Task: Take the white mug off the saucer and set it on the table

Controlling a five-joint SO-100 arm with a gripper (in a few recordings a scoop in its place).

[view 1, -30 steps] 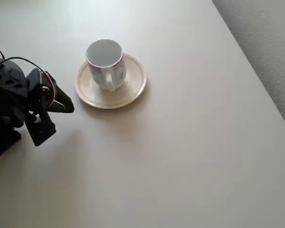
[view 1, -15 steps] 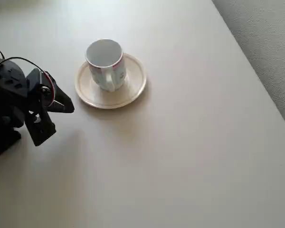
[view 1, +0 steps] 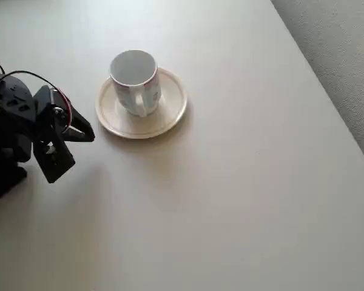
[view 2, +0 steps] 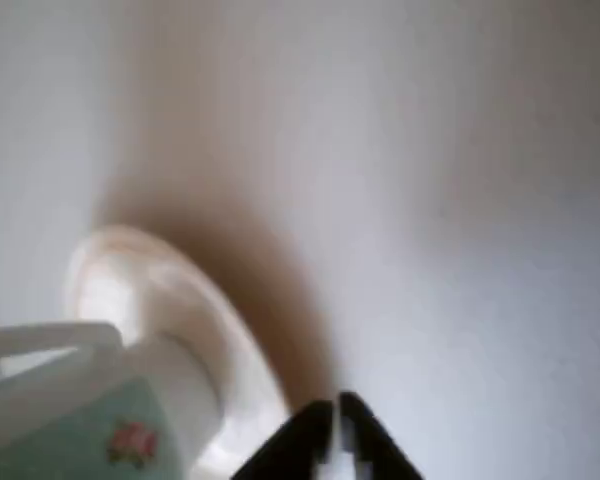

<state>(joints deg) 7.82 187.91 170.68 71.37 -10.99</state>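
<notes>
Showing: a white mug (view 1: 134, 81) standing upright on a saucer (view 1: 167, 113) on a plain beige-grey desk (view 1: 230, 194), seen from overhead.
Mug: mouth open to the camera, loop handle on the side nearest the bottom of the picture, faint red and blue print on its wall; it sits toward the saucer's upper-left part, off the middle.
Mug, wrist view: the mug (view 2: 100, 420) fills the lower left corner, blurred, with a small red mark on a pale green patch.
Saucer: round, cream-white, raised rim, wider than the mug; in the wrist view its rim (view 2: 150, 275) curves behind the mug and casts a brown shadow on the desk.
Arm: black, with thin black and red wires, to the left of the saucer, apart from it.
Jaws (view 1: 88, 134): the black tip points toward the saucer, near its left rim and not touching it; in the wrist view the jaws (view 2: 336, 418) appear to be together with at most a thin slit, gripping nothing.
Floor (view 1: 340, 54): speckled grey, beyond the desk's straight edge, far right of the saucer.
</notes>
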